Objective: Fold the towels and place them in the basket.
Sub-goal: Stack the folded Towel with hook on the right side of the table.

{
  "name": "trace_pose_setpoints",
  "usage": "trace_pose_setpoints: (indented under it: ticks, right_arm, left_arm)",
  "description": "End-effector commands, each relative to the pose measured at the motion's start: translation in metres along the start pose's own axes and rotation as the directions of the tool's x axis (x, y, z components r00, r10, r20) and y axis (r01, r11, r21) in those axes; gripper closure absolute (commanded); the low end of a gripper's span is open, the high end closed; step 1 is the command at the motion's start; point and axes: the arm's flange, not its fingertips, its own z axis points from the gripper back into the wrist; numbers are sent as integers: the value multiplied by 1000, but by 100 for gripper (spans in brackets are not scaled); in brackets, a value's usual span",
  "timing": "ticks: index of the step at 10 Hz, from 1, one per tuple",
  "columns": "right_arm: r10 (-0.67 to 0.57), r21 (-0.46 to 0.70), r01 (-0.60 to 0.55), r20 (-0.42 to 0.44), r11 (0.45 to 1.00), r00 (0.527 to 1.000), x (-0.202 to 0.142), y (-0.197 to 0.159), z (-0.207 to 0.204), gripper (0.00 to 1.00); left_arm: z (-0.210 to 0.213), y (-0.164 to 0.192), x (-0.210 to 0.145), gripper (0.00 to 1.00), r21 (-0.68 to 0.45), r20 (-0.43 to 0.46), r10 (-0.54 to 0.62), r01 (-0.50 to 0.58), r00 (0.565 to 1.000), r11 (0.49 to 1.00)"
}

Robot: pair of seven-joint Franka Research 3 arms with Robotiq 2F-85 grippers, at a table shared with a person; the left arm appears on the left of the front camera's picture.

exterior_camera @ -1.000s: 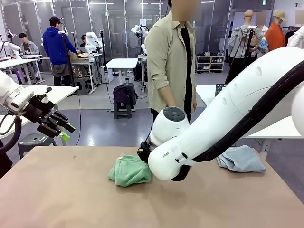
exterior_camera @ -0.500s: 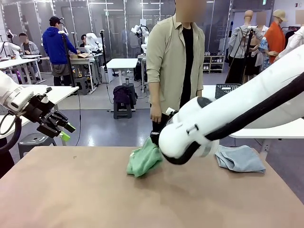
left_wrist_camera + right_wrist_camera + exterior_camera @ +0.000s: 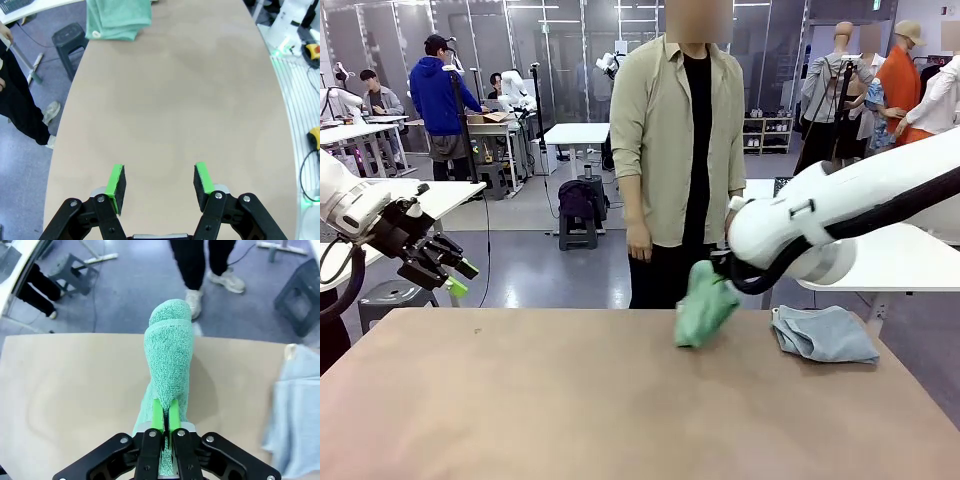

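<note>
The right tool [image 3: 165, 421] is clamped on the mint green towel [image 3: 705, 303], hanging lengthwise above the surface [image 3: 570, 400] beside the blue-grey towel [image 3: 823, 333], while the left tool [image 3: 159, 186] hovers wide, well apart.

In the front view, the right gripper's fingertips are concealed behind the hanging green towel [image 3: 705, 305] and the arm's wrist, and the right arm itself is cut off at the 3 o'clock edge. In the left wrist view, the green towel at 11 o'clock is cropped by the top edge, so its full outline cannot be judged. In the right wrist view, the blue-grey towel [image 3: 296, 405] is blurred and cut off at the 3 o'clock edge, its fold state unreadable.
</note>
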Motion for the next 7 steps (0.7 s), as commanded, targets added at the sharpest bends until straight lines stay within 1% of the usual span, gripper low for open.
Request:
trace_pose_setpoints:
  ticks: [1,3,4,7]
  right_arm:
    - [45,-26,-46,-26,999,999,4,-31,44,95]
    - [55,-94,-57,-28,994,998,16,-62,56,95]
    - [78,-130,-84,-51,988,996,20,-77,56,95]
    - [104,-199,-120,-89,973,991,29,-116,44,95]
  left_arm:
    - [2,-2,1,30,2,2,-3,3,1000,1000]
    - [2,-2,1,30,2,2,-3,3,1000,1000]
    - [2,-2,1,30,2,2,-3,3,1000,1000]
    - [2,-2,1,30,2,2,-3,3,1000,1000]
